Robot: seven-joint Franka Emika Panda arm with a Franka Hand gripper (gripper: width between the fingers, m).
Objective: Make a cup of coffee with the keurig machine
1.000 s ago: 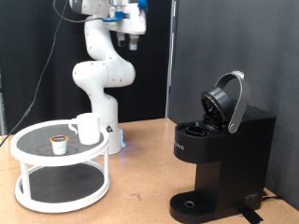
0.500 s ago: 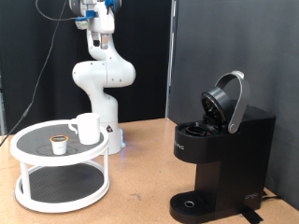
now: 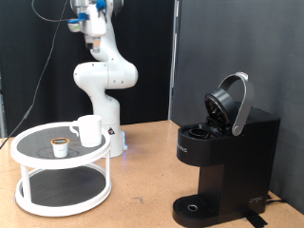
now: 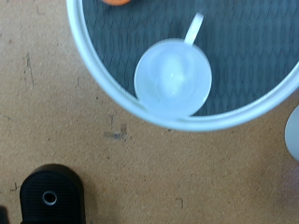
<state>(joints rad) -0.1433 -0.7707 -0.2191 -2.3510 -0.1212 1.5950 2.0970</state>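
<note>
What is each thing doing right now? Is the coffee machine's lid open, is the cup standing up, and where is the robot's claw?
keurig machine: lid tipped up and open, nothing on its drip tray.
cup: upright on the top shelf of the white stand, looks empty from above.
coffee pod: sitting on the same shelf, beside the cup.
claw: high up above the stand, holding nothing.

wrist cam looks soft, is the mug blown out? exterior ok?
Wrist view: soft throughout; the cup is a washed-out white disc with little inner detail, and no hand shows. Exterior view: sharper, evenly lit; the black keurig machine loses detail against the dark backdrop; the hand is small at the top.
</note>
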